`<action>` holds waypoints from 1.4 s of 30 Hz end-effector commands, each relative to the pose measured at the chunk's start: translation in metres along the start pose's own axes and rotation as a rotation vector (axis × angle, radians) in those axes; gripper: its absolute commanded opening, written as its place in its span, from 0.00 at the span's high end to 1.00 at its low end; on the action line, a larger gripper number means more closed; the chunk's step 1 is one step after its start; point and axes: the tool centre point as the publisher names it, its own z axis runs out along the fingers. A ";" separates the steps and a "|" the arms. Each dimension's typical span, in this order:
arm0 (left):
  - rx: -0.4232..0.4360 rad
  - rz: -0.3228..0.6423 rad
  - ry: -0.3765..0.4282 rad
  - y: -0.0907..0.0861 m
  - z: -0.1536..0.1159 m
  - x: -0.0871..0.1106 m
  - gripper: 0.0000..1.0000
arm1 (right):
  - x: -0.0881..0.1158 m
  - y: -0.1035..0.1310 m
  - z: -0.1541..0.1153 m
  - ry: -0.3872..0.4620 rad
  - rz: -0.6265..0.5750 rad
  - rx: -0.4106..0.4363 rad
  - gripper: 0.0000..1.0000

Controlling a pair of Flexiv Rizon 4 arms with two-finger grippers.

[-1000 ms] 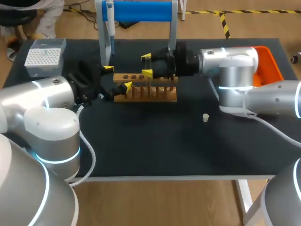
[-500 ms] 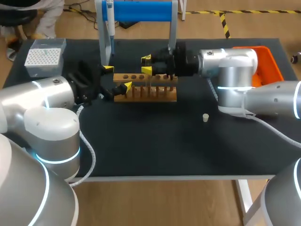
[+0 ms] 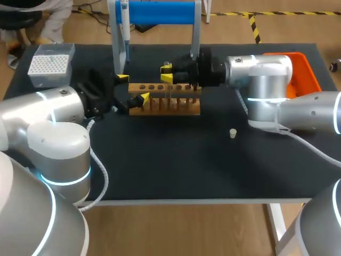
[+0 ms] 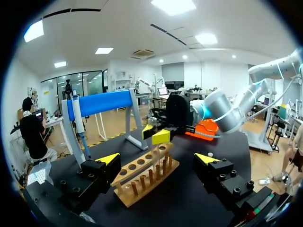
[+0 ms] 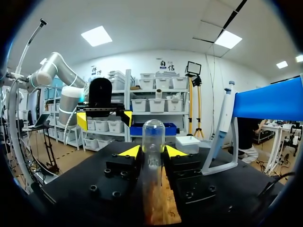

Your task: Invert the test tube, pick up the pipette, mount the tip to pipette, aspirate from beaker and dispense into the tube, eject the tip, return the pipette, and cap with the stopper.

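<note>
Obs. from beside the rig, risk notes.

- Right gripper [image 3: 167,73], upper centre of the head view: fingers [image 5: 130,151] pinch the test tube [image 5: 153,142] from two sides. The tube stands in a hole of the wooden rack [image 3: 165,104]. In the right wrist view its rounded closed end points out past the fingertips.
- Left gripper [image 3: 132,88]: fingers spread wide astride the rack's left end, holding nothing. I cannot tell whether either one touches the wood.
- Stopper [image 3: 233,133] lies loose on the surface [image 3: 176,165], right of centre and well apart from the rack. The pipette [image 3: 123,32] hangs on the blue stand [image 3: 160,12] just behind the rack.

Risks, my judgement:
1. Smooth glass held on a narrow pinch. The tube could slip or swivel as the wrist turns it, then drop onto the rack and break.
2. If the open end comes down off-centre, it will catch the rim of a hole. The left fingers do not clamp the rack, so it could skid or tip.
3. The stand's posts are close behind, and a wide wrist swing may clip one.
4. A jolt to the surface could roll the stopper off.
</note>
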 end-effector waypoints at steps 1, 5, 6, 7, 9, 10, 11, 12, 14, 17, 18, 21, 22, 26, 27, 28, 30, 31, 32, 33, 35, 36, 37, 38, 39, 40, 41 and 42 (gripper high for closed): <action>0.010 0.000 0.002 0.002 0.000 0.000 0.00 | -0.001 0.000 -0.002 0.009 0.001 -0.002 0.76; 0.010 0.000 0.002 0.002 0.000 0.000 0.00 | -0.001 0.000 -0.002 0.014 0.000 -0.004 0.98; 0.010 0.000 0.002 0.002 0.000 0.000 0.00 | -0.001 0.000 -0.002 0.015 0.000 -0.004 1.00; 0.010 0.000 0.002 0.002 0.000 0.000 0.00 | -0.001 0.000 -0.003 0.016 0.000 -0.005 1.00; 0.010 0.000 0.002 0.002 0.000 0.000 0.00 | -0.001 0.001 -0.003 0.017 0.000 -0.006 1.00; 0.010 0.000 0.002 0.002 0.000 0.000 0.00 | 0.000 0.001 -0.003 0.018 -0.001 -0.006 1.00; 0.010 0.000 0.002 0.002 0.000 0.000 0.00 | 0.000 0.001 -0.004 0.017 -0.001 -0.007 1.00; 0.010 0.000 0.002 0.002 0.000 0.000 0.00 | 0.000 0.002 -0.004 0.017 0.000 -0.009 1.00; 0.010 0.000 0.002 0.002 0.000 0.000 0.00 | 0.000 0.004 -0.005 0.017 0.001 -0.013 1.00; 0.010 0.000 0.002 0.002 0.000 0.000 0.00 | 0.001 0.007 -0.005 0.018 0.005 -0.021 1.00; 0.010 0.000 0.002 0.002 0.000 0.000 0.00 | 0.001 0.007 -0.005 0.018 0.006 -0.022 1.00; 0.010 0.000 0.002 0.002 0.000 0.000 0.00 | 0.002 0.011 -0.005 0.017 0.008 -0.026 1.00; 0.010 0.000 0.002 0.002 0.000 0.000 0.00 | 0.002 0.012 -0.006 0.016 0.008 -0.028 1.00; 0.010 0.000 0.002 0.002 0.000 0.000 0.00 | 0.001 0.018 -0.007 0.013 0.005 -0.032 1.00; 0.010 0.000 0.002 0.002 0.000 0.000 0.00 | 0.001 0.019 -0.007 0.012 0.004 -0.033 1.00; 0.010 0.000 0.002 0.002 0.000 0.000 0.00 | 0.001 0.020 -0.008 0.009 0.000 -0.033 1.00; 0.010 0.000 0.002 0.002 0.000 0.000 0.00 | 0.001 0.022 -0.009 0.006 -0.001 -0.032 1.00; 0.010 0.000 0.002 0.002 0.000 0.000 0.00 | 0.001 0.024 -0.009 0.004 -0.003 -0.031 1.00; 0.010 0.000 0.002 0.002 0.000 0.000 0.00 | 0.001 0.025 -0.009 0.004 -0.005 -0.030 1.00; 0.010 0.000 0.002 0.002 0.000 0.000 0.00 | 0.001 0.027 -0.009 0.004 -0.006 -0.030 1.00; 0.010 0.000 0.002 0.002 0.000 0.000 0.00 | 0.001 0.029 -0.010 0.002 -0.009 -0.030 1.00; 0.010 0.000 0.002 0.002 0.000 0.000 0.00 | 0.002 0.031 -0.010 0.002 -0.010 -0.029 1.00; 0.010 0.000 0.002 0.002 0.000 0.000 0.00 | 0.002 0.032 -0.009 0.001 -0.011 -0.028 1.00; 0.010 0.000 0.002 0.002 0.000 0.000 0.00 | 0.002 0.033 -0.009 0.000 -0.013 -0.026 1.00; 0.010 0.000 0.002 0.002 0.000 0.000 0.00 | 0.003 0.035 -0.009 0.000 -0.014 -0.026 1.00; 0.010 0.000 0.002 0.002 0.000 0.000 0.00 | 0.003 0.036 -0.009 0.000 -0.016 -0.025 1.00; 0.010 0.000 0.002 0.002 0.000 0.000 0.00 | 0.004 0.038 -0.009 0.000 -0.017 -0.023 1.00; 0.010 0.000 0.002 0.002 0.000 0.000 0.00 | 0.004 0.039 -0.009 0.000 -0.018 -0.022 1.00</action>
